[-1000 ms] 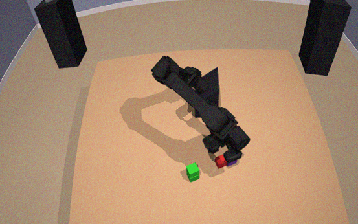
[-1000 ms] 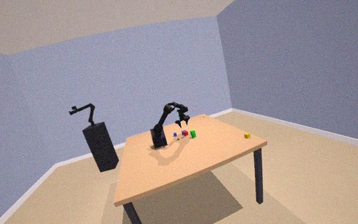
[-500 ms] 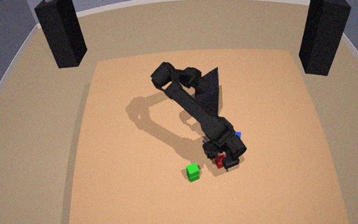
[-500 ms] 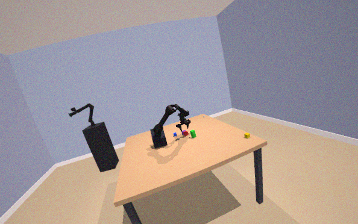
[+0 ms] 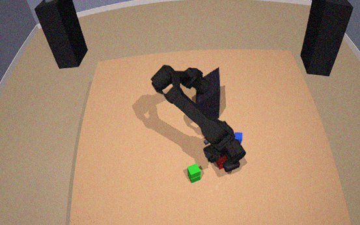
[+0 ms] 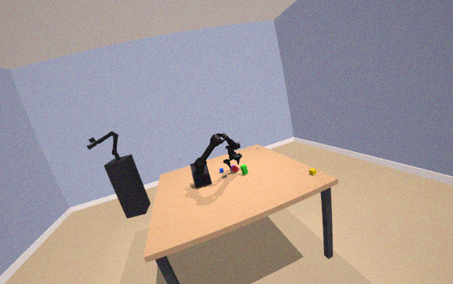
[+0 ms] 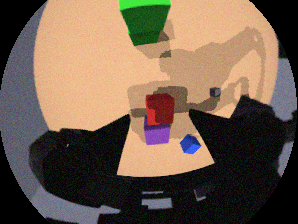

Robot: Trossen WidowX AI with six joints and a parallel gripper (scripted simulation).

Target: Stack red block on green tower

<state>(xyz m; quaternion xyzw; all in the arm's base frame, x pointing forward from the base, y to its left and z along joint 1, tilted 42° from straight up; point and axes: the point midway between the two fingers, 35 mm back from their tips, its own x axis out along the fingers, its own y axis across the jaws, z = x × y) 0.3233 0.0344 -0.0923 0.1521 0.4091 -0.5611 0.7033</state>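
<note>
The red block [image 5: 221, 163] [image 6: 235, 169] [image 7: 163, 109] rests on the table, partly shaded, with the purple block [image 7: 157, 135] right beside it. The green tower [image 5: 194, 174] [image 6: 244, 169] [image 7: 145, 21], two blocks high, stands upright, to the left of the red block in the top view. My gripper [image 5: 221, 159] [image 6: 234, 165] [image 7: 160, 114] is open and empty. It points down over the red block, and in the wrist view that block shows between the fingertips. Whether the tips reach down beside it is hard to tell. In the top view the gripper hides the purple block and part of the red one.
A blue block [image 5: 238, 137] [image 6: 221, 170] [image 7: 190, 144] lies on the arm's base side of the red block. A small dark cube [image 5: 206, 142] [image 6: 225, 176] [image 7: 215, 92] lies nearby. A yellow block [image 6: 313, 172] sits near the table's far right corner in the exterior view.
</note>
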